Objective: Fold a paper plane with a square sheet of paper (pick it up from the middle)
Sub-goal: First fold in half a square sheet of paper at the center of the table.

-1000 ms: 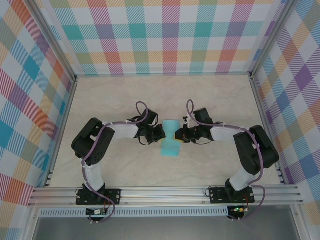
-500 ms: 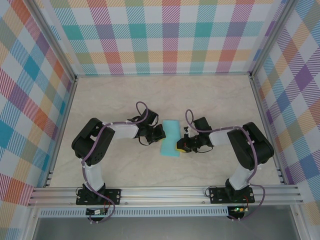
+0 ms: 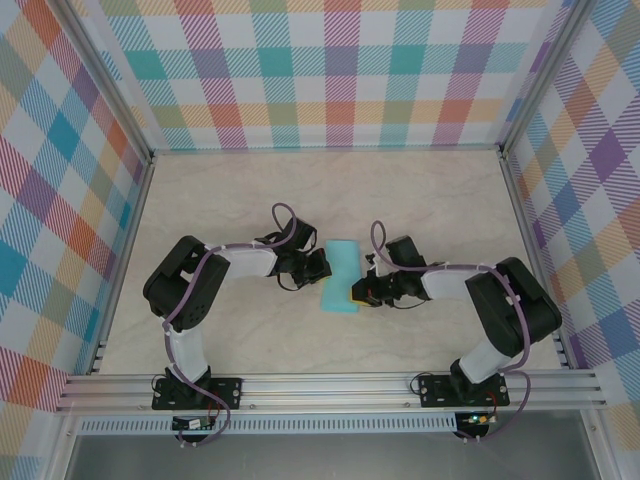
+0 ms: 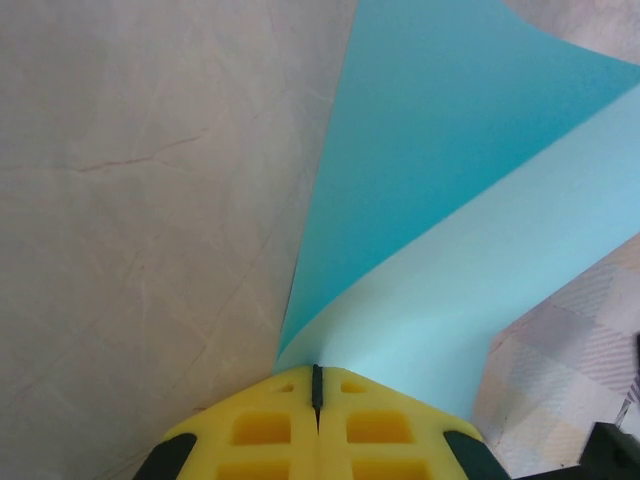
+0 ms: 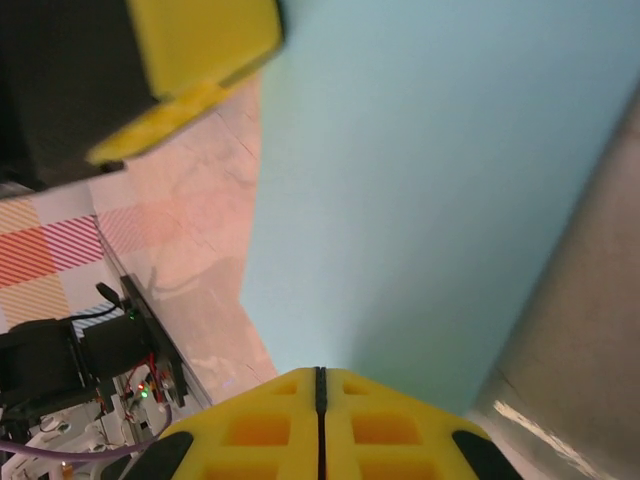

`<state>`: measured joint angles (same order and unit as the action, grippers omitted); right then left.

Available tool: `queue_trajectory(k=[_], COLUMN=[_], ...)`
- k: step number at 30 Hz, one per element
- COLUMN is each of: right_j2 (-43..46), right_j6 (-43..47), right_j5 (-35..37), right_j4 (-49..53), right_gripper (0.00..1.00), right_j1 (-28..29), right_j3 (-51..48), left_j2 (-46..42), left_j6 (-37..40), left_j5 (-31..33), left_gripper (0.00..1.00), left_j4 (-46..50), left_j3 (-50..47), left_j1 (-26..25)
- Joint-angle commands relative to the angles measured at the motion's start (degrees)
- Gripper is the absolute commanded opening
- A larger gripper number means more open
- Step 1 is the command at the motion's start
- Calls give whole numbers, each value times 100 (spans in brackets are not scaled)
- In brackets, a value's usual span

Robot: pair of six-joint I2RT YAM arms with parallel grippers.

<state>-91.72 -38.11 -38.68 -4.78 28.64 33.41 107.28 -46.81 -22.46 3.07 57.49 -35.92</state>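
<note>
The square sheet of paper [image 3: 341,268] is teal and stands doubled over between the two arms at the table's middle. My left gripper [image 3: 323,266] is shut on its left edge. In the left wrist view, two layers of the paper [image 4: 450,180], one darker and one paler, curve up out of the left gripper's [image 4: 318,372] closed yellow tips. My right gripper [image 3: 356,294] is shut on the sheet's near right edge. In the right wrist view the paper [image 5: 430,180] spreads away from the right gripper's [image 5: 320,372] closed tips. The left gripper's yellow fingers [image 5: 190,45] show beyond the paper.
The pale marbled table [image 3: 220,200] lies open behind and beside the arms. Plaid walls [image 3: 330,70] close it in at the back and both sides. An aluminium rail [image 3: 330,390] carrying both arm bases runs along the near edge.
The right gripper has slid along the paper's right edge toward the near side, and its arm has swung with it. The left gripper and the paper have stayed put.
</note>
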Motion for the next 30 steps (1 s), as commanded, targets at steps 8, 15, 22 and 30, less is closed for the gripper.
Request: queue_trajectory(k=[8, 15, 22, 30], right_j2=[-378, 396, 384, -6], right_j6=[210, 130, 371, 421], right_j5=[283, 163, 533, 1146], right_j4=[24, 125, 543, 826], right_gripper=[7, 7, 8, 7], right_j1=[108, 133, 226, 393], right_j3=[-275, -211, -189, -240], left_j2=[11, 22, 126, 117], left_j6=[141, 178, 198, 217], left_j5=[168, 157, 108, 121], left_gripper=[0, 0, 0, 0], left_j4=[730, 756, 772, 796], left_j3=[-91, -90, 12, 5], left_j1=[-109, -111, -113, -108])
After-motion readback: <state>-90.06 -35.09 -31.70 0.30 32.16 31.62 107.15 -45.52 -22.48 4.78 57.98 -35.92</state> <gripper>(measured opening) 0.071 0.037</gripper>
